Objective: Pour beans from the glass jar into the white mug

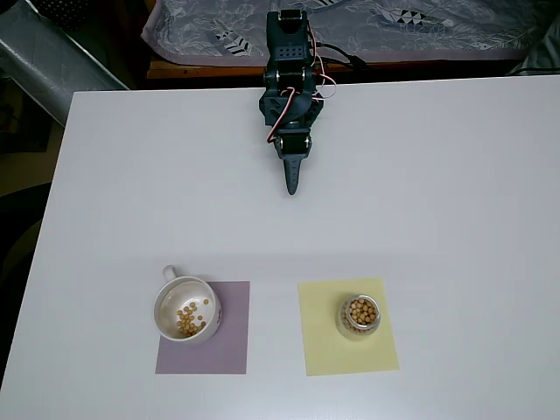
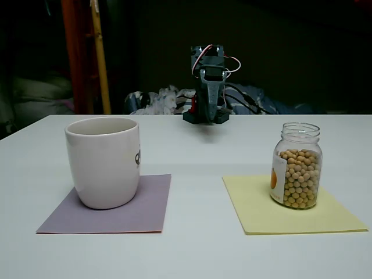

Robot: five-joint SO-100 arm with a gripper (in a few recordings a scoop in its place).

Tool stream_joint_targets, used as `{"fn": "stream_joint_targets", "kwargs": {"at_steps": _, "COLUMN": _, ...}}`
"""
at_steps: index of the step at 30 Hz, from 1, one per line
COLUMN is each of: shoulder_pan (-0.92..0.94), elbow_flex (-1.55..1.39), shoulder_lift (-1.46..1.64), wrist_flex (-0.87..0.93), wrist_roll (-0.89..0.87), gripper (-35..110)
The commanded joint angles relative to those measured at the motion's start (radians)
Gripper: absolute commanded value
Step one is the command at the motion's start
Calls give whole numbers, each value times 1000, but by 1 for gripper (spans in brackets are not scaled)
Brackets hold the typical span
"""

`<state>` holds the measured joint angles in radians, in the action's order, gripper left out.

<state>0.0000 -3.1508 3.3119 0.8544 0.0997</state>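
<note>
The white mug [image 1: 186, 308] [image 2: 104, 161] stands upright on a purple mat [image 1: 203, 329] [image 2: 110, 204], with a few beans [image 1: 192, 318] on its bottom in the overhead view. The glass jar [image 1: 360, 316] [image 2: 296, 165] stands upright and lidless on a yellow mat [image 1: 347, 326] [image 2: 290, 205], more than half full of tan beans [image 2: 299, 178]. My gripper [image 1: 293, 178] [image 2: 209, 96] is folded back near the arm's base at the far side of the table, shut, holding nothing, far from both vessels.
The white table [image 1: 420, 175] is bare between the arm and the two mats. A patterned cloth [image 1: 367, 22] lies behind the table's far edge. A grey padded object [image 1: 44, 57] sits off the table at upper left.
</note>
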Motion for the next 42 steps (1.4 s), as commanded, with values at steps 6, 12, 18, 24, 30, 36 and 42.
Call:
{"fn": "stream_joint_targets", "kwargs": {"at_steps": 6, "shoulder_pan": 12, "elbow_flex": -9, "shoulder_lift": 37, "wrist_flex": 12, "wrist_roll": 21, "gripper": 0}}
{"fn": "stream_joint_targets", "kwargs": {"at_steps": 12, "shoulder_pan": 12, "elbow_flex": -9, "shoulder_lift": 37, "wrist_flex": 12, "wrist_roll": 21, "gripper": 0}}
{"fn": "stream_joint_targets", "kwargs": {"at_steps": 18, "shoulder_pan": 12, "elbow_flex": -9, "shoulder_lift": 37, "wrist_flex": 12, "wrist_roll": 21, "gripper": 0}}
{"fn": "stream_joint_targets", "kwargs": {"at_steps": 24, "shoulder_pan": 12, "elbow_flex": -9, "shoulder_lift": 37, "wrist_flex": 12, "wrist_roll": 21, "gripper": 0}}
{"fn": "stream_joint_targets", "kwargs": {"at_steps": 30, "shoulder_pan": -3, "elbow_flex": -9, "shoulder_lift": 37, "wrist_flex": 12, "wrist_roll": 32, "gripper": 0}}
{"fn": "stream_joint_targets", "kwargs": {"at_steps": 36, "shoulder_pan": 17, "elbow_flex": -9, "shoulder_lift": 37, "wrist_flex": 12, "wrist_roll": 9, "gripper": 0}}
{"fn": "stream_joint_targets", "kwargs": {"at_steps": 42, "shoulder_pan": 14, "elbow_flex": -9, "shoulder_lift": 37, "wrist_flex": 12, "wrist_roll": 34, "gripper": 8}}
